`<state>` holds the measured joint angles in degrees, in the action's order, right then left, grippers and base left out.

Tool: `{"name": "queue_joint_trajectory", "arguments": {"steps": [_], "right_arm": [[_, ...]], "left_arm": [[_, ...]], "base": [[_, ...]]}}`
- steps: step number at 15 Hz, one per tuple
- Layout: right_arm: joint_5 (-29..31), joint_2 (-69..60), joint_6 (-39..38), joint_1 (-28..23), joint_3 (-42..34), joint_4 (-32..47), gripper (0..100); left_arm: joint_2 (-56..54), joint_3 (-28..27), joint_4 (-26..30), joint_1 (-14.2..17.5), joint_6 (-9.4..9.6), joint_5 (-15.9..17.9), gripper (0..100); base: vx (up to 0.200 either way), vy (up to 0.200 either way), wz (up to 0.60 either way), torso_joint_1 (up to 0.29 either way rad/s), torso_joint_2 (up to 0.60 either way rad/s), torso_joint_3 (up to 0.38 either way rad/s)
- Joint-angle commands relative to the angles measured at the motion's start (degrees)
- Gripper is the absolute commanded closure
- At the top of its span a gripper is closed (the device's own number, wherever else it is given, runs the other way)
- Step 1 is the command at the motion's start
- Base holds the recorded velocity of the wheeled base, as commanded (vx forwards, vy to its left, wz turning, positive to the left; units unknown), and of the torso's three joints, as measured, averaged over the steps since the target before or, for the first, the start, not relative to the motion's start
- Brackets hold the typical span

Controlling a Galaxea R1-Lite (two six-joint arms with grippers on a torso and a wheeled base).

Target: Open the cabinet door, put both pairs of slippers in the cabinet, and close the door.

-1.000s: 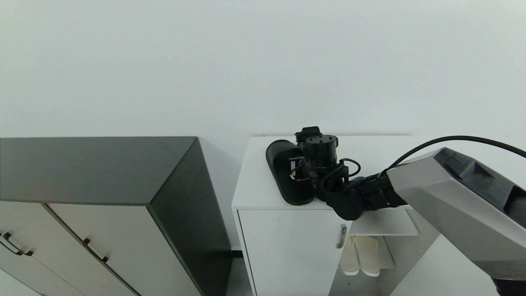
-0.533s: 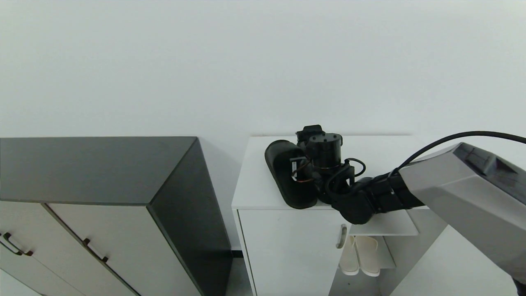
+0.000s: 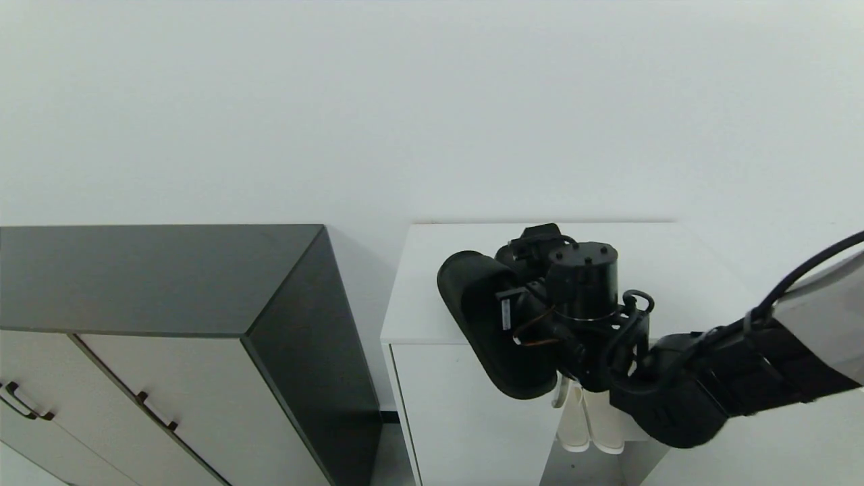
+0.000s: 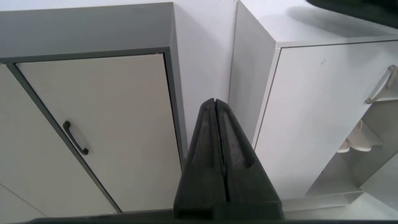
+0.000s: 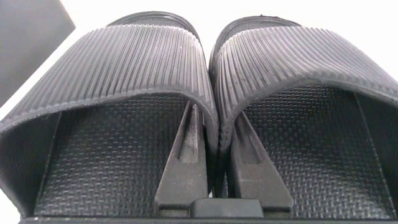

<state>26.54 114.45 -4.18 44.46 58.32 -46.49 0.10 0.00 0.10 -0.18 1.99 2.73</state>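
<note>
A pair of black slippers [image 3: 482, 317] hangs in the air over the front edge of the white cabinet [image 3: 459, 405], level with its top. My right gripper [image 3: 523, 307] is shut on the black slippers' inner straps. In the right wrist view one finger sits inside each ribbed slipper [image 5: 124, 81], pinching the two straps together around my right gripper [image 5: 214, 158]. A pair of white slippers [image 3: 594, 425] stands on a lower shelf in the cabinet's open right half. My left gripper [image 4: 216, 124] is shut on nothing, low in front of the gap between the two cabinets.
A cabinet with a dark grey top [image 3: 155, 277] and handled doors [image 4: 93, 124] stands left of the white cabinet [image 4: 311, 106]. The white cabinet's left door is closed, with a metal handle [image 3: 559, 395] on it. A plain wall runs behind.
My right arm has lifted the black slippers off the white cabinet's top and drawn them back toward me and to the right, past the front edge.
</note>
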Motion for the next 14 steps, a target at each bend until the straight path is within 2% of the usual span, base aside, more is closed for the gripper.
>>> {"name": "queue_joint_trajectory", "arguments": {"steps": [1, 3, 10, 14], "right_arm": [[-0.08, -7.13, -0.21, 3.27, -8.49, -1.67, 100], [-0.08, -6.96, -0.39, 3.97, -12.27, -4.04, 100], [-0.08, -5.46, -0.21, 3.79, -12.35, -5.98, 100], [-0.08, -5.37, -0.21, 3.79, -12.35, -5.98, 100]], "left_arm": [[-0.01, 0.00, -0.01, 0.01, 0.03, -0.01, 100], [-0.01, 0.00, -0.01, 0.01, 0.03, -0.01, 100], [-0.01, 0.00, -0.01, 0.01, 0.12, 0.08, 100], [-0.01, 0.00, -0.01, 0.01, 0.12, 0.08, 100]], "base": [[0.000, 0.000, 0.00, 0.000, 0.00, 0.000], [0.000, 0.000, 0.00, 0.000, 0.00, 0.000], [0.000, 0.000, 0.00, 0.000, 0.00, 0.000], [-0.200, 0.000, 0.00, 0.010, 0.00, 0.005]]}}
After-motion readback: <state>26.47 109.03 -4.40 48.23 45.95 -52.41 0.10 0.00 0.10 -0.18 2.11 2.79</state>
